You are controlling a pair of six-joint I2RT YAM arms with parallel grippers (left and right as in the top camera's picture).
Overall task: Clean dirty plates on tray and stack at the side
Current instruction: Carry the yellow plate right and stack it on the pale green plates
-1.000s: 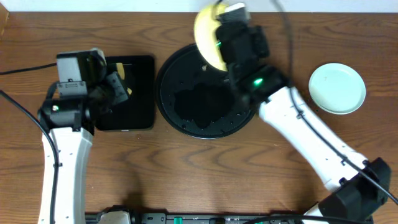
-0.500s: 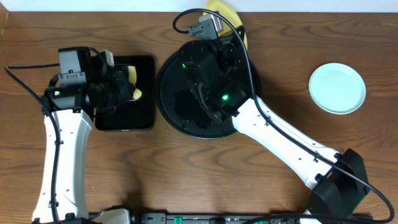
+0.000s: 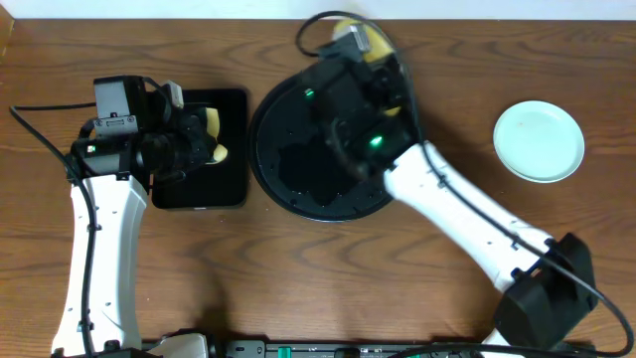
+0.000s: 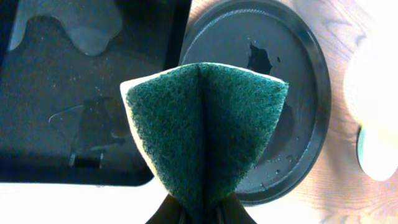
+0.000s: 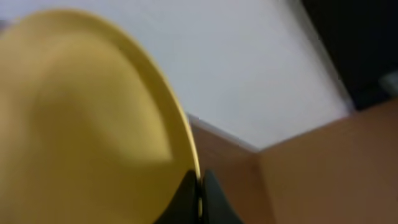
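Left tool (image 4: 199, 214) clamps a folded green scouring sponge (image 4: 205, 130) over the rectangular black tray (image 3: 214, 189). Right tool (image 5: 199, 193) pinches the pale yellow round plastic plate (image 5: 93, 124) by its rim above the glossy black round tray (image 3: 262, 149), at its far edge. A mint-green round plastic plate (image 3: 539, 141) sits rightmost.

The left arm (image 3: 99, 239) reaches from the near edge toward the far-left corner of the tabletop, wrist bent rightward, the left gripper (image 3: 204, 139) pinched on a green sponge (image 4: 205, 137). The right arm (image 3: 467, 214) stretches diagonally from the near-right corner to the far edge, the right gripper (image 3: 370, 45) clamped on the rim of a yellow plate (image 5: 93, 124).
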